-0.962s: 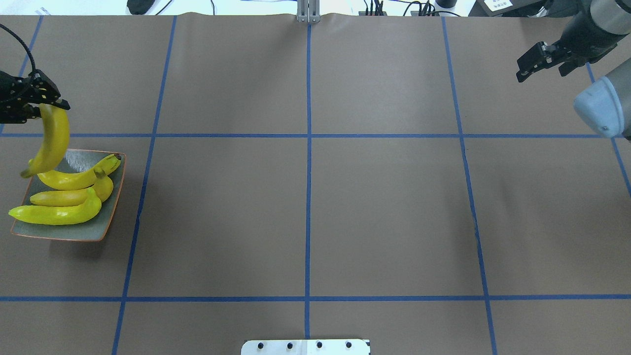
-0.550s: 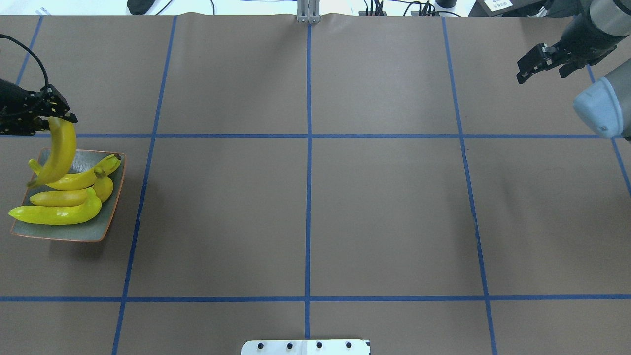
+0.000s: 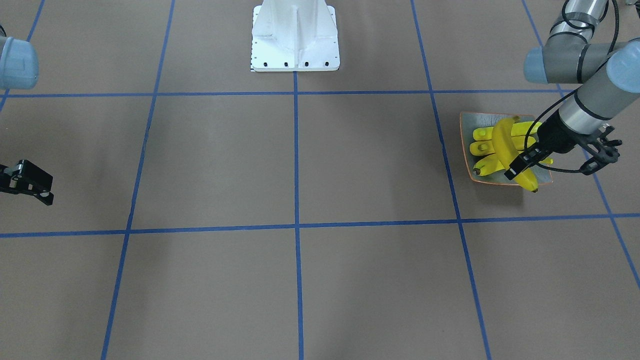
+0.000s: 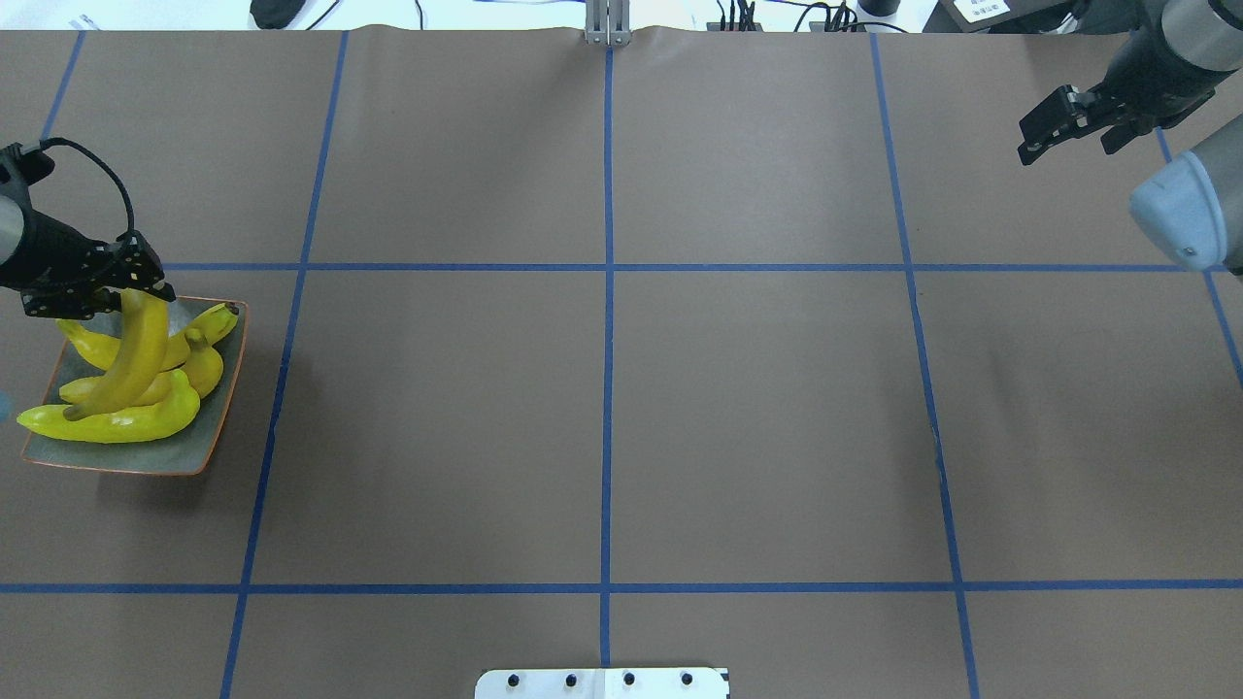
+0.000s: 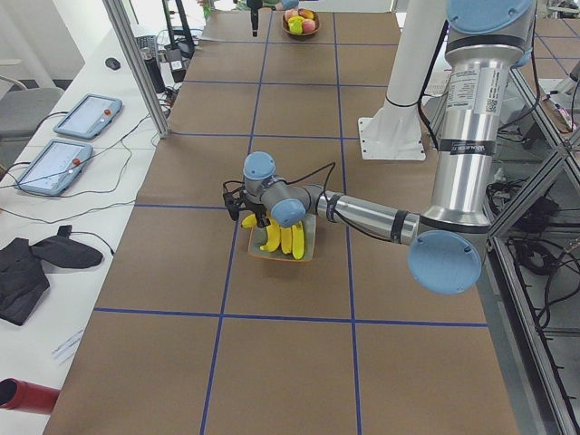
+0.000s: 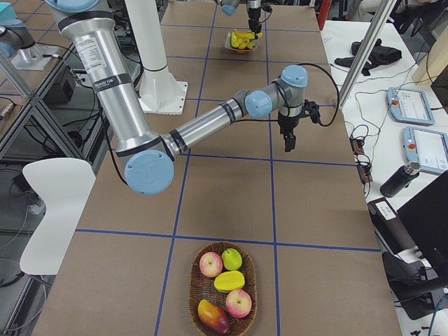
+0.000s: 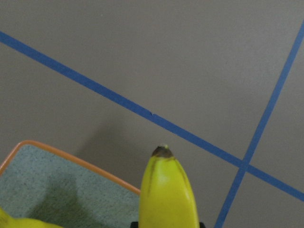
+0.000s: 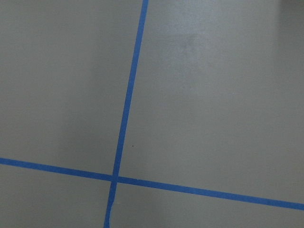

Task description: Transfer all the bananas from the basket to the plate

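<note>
Overhead exterior: fourth bright yellow curved banana (image 4: 131,359), clamped by left gripper (image 4: 124,287), has been lowered over square grey-green orange-rimmed plate (image 4: 209,437); release pending. Right gripper (image 4: 1047,124) parked far from plate, open, empty.

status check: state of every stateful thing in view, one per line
left gripper: shut on held banana
held banana: hanging over the plate, tip low among the others
three other bananas: lying on the plate
plate: on the table, holding bananas
right gripper: empty, above bare table
basket: holds other fruit

Held banana (image 7: 168,194) cut off below, fingers unseen
</note>
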{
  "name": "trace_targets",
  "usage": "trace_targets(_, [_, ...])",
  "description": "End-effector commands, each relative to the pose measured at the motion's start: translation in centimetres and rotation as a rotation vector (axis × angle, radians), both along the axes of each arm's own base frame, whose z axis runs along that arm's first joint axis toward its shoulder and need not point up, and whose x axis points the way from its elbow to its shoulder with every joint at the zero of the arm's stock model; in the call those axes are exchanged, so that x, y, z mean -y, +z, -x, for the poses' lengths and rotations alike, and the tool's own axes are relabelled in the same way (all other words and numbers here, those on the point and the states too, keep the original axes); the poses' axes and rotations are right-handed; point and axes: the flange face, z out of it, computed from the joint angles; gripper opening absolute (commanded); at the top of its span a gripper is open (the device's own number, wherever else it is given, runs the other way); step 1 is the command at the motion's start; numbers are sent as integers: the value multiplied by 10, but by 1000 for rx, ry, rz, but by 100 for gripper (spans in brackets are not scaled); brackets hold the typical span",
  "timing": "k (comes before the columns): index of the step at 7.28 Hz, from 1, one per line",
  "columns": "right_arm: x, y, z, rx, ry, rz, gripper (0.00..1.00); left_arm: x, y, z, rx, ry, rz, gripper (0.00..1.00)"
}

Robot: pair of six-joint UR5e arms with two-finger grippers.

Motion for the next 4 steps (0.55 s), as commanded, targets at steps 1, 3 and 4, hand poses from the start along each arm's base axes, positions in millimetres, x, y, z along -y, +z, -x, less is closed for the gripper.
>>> trace_targets(1, [0,-1,0,1,0,-1,100,-7,8,3,11,24,-13,0])
trace_targets(3, [1,1,0,-2,-1,-1,100,-6,5,3,6,20,-15,0])
trace_targets(4, [1,2,0,-3,-1,2,100,-7,6,3,9,18,-15,68])
